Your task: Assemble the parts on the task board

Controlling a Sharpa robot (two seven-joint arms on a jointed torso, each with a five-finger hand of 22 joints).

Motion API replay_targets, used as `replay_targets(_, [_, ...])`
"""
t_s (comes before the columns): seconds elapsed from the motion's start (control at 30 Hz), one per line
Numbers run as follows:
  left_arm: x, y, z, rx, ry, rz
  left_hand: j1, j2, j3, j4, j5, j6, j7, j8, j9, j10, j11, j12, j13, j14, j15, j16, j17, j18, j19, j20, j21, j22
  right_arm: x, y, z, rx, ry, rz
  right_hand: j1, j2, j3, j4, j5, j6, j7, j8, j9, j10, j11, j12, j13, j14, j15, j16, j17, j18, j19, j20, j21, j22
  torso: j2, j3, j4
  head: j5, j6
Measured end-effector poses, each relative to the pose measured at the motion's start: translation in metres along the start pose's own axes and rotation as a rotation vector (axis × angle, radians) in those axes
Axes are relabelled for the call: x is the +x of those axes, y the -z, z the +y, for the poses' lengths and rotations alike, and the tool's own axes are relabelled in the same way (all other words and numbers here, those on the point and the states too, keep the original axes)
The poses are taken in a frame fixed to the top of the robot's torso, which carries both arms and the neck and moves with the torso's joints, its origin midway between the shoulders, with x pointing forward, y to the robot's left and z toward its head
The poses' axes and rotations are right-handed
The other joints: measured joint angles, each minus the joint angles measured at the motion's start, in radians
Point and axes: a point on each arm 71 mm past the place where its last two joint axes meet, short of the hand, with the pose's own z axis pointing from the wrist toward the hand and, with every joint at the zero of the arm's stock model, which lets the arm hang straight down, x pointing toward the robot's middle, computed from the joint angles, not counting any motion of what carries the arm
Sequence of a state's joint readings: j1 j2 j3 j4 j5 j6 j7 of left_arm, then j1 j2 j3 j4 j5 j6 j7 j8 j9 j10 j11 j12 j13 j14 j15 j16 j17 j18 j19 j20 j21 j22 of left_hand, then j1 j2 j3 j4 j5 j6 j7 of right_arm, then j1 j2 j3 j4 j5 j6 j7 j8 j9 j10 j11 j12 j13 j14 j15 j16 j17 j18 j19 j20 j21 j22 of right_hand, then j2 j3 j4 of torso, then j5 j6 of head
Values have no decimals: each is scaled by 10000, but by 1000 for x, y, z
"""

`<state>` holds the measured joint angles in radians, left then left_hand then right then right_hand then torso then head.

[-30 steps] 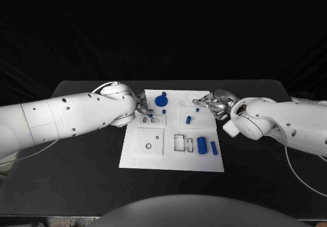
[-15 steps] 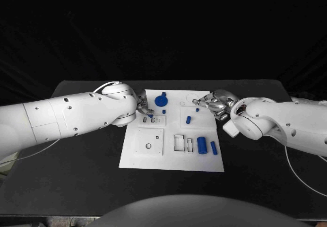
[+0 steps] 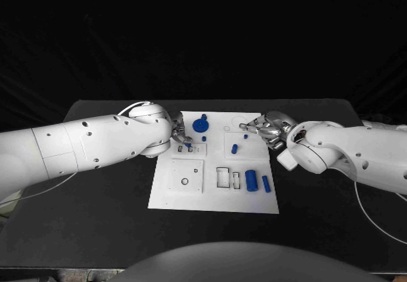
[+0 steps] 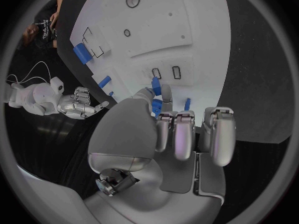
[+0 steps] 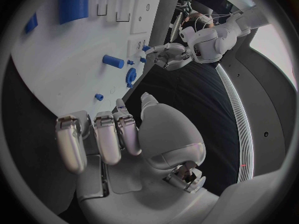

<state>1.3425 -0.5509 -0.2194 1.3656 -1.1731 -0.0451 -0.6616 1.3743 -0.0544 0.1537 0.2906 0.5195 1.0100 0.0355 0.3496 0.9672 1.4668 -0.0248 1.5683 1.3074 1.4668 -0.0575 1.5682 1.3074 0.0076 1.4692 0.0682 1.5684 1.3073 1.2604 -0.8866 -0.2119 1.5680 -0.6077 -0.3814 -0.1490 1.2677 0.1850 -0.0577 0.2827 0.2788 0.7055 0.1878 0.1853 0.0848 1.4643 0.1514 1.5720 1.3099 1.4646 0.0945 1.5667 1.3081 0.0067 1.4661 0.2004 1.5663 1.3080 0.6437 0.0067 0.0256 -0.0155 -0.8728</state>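
Note:
The white task board (image 3: 212,194) lies mid-table. My left hand (image 3: 179,133) is at the board's far left edge and pinches a small blue part (image 3: 186,143) (image 4: 156,104) between thumb and finger, just above two small slots (image 3: 192,149) (image 4: 166,72). My right hand (image 3: 264,128) (image 5: 115,134) hovers at the board's far right edge with its fingers curled in and nothing in them. On the board are a blue disc (image 3: 201,124), a small blue peg (image 3: 203,138), a short blue cylinder (image 3: 234,149), a thicker cylinder (image 3: 251,179) and a blue bar (image 3: 266,184).
Rectangular recesses (image 3: 223,177) and a square plate with a round hole (image 3: 186,176) take up the board's near half. Black table (image 3: 102,194) lies free on both sides of the board. My two white forearms flank the board's far half.
My left arm has shifted slightly, with the small blue part still pinched in its fingers. The right hand has not moved.

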Motion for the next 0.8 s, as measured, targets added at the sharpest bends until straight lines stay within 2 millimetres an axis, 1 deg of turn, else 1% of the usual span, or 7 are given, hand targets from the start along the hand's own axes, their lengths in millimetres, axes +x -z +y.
replay_targets(0.43, [2, 1, 0, -12, -33, 61, -14, -13, -4, 4, -33, -2, 3, -4, -9, 0, 0, 0, 0, 0, 0, 0, -1, 0, 0, 0, 0, 0, 0, 0, 0, -4, 1, 4, 0, 0, 0, 0, 0, 0, 0, 0, -1, 0, 0, 0, 4, 0, 0, 0, -2, 0, 0, 0, 0, 0, 1, 4, 0, 3, -1])
replay_targets(0.63, [2, 1, -1, -22, -53, 86, -19, -18, 16, 26, -37, -42, -33, -20, -3, 0, 0, 0, 0, 0, 0, 0, -1, -1, 0, 0, 0, 0, 0, 0, 0, -8, 1, 9, 0, 0, 0, 0, 0, 0, 0, 0, -1, 0, 0, 0, 6, 0, 0, 0, -2, 0, 0, 0, 0, -1, 1, 1, -1, 12, 0])
replay_targets(0.8, [3, 0, -2, -4, -72, 108, -40, -39, 55, 2, -39, -45, -35, -21, -3, 0, 0, 0, -1, 0, 0, 0, 8, 0, 0, 0, 0, 0, 1, 0, 1, -13, 2, 14, 0, 0, 0, 0, -1, 0, 0, 0, -1, 0, 0, 0, 8, 0, 0, 0, -3, 0, 0, 0, 0, -1, -1, 3, -1, 61, 0])
